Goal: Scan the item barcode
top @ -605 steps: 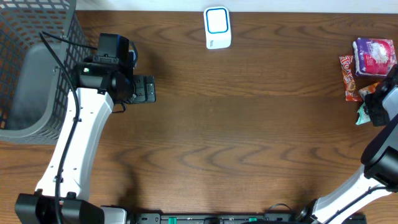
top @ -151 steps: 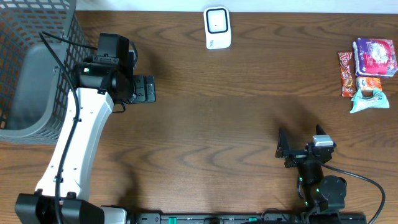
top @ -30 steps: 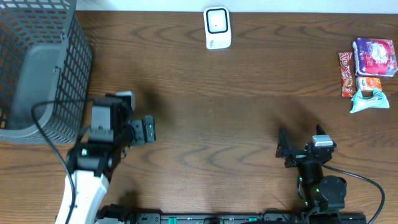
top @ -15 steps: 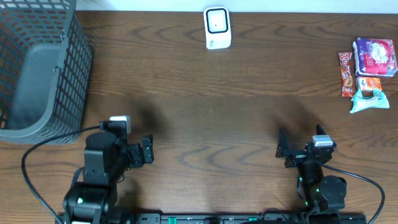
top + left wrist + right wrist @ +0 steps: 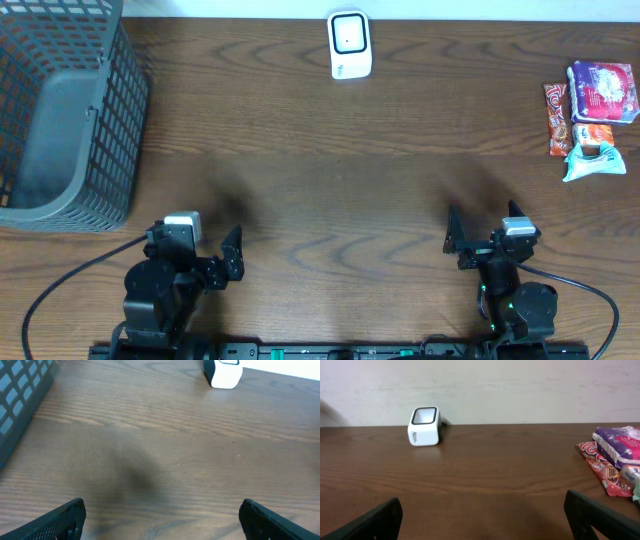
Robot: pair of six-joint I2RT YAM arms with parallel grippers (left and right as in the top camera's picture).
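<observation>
The white barcode scanner (image 5: 350, 44) stands at the table's far edge, near the middle; it also shows in the left wrist view (image 5: 223, 372) and the right wrist view (image 5: 424, 426). The items are snack packets at the far right: a purple pack (image 5: 603, 92), a red bar (image 5: 558, 122) and a teal packet (image 5: 590, 160). My left gripper (image 5: 195, 252) sits open and empty at the front left, over bare wood (image 5: 161, 510). My right gripper (image 5: 485, 235) is open and empty at the front right (image 5: 482, 505), far from the packets.
A grey plastic basket (image 5: 125, 130) fills the back left corner; its wall edges into the left wrist view (image 5: 20, 385). A pale wall runs behind the table's far edge. The purple pack (image 5: 620, 445) and red bar (image 5: 600, 467) lie at the right of the right wrist view.
My left arm has pulled back from beside the basket to the front edge of the table, still open. The right arm has not moved.
</observation>
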